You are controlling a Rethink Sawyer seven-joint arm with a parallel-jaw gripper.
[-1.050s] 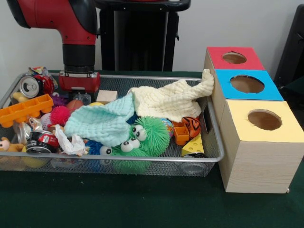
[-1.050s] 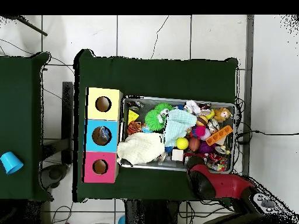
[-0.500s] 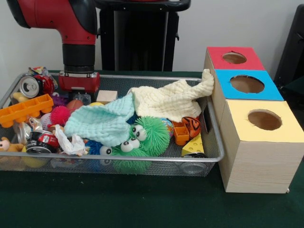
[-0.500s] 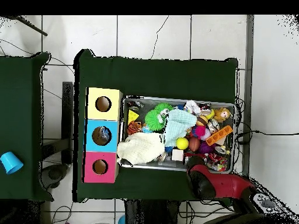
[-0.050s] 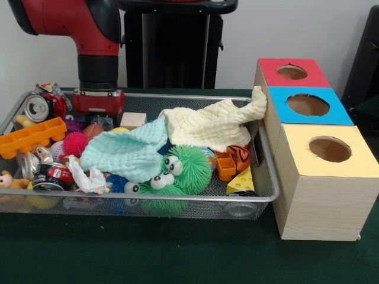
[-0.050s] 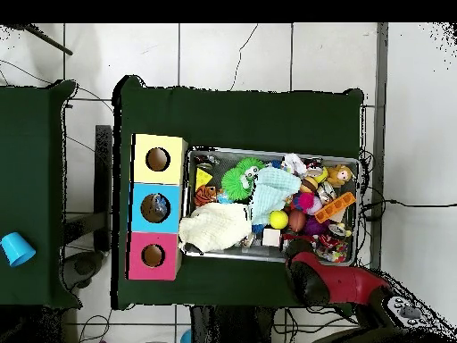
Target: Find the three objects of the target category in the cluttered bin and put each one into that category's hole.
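Observation:
A wire mesh bin [image 5: 260, 195] [image 6: 272, 152] holds a heap of toys. My gripper [image 5: 99, 120] hangs low over the bin's far left corner, above a brown ball [image 5: 93, 130] and next to a wooden block [image 5: 133, 119]. From overhead the red arm [image 6: 312, 272] covers it. A cream cloth [image 5: 210, 124] [image 6: 214, 228] drapes onto the box row. A mint cloth [image 5: 127, 151] [image 6: 270, 188] lies mid-bin. Green fuzzy toys with eyes [image 5: 177, 171] [image 6: 239, 179] sit at the front. The box row has a red hole [image 5: 292, 72], a blue hole [image 5: 308, 105] and a yellow hole [image 5: 330, 149].
An orange brick [image 5: 31, 136], a pink spiky ball [image 5: 75, 142], soda cans [image 5: 38, 107], a cheese wedge [image 5: 241, 180] and a tiger-striped toy [image 5: 238, 157] crowd the bin. A blue cup [image 6: 15, 248] stands on the separate table at the left of the overhead view.

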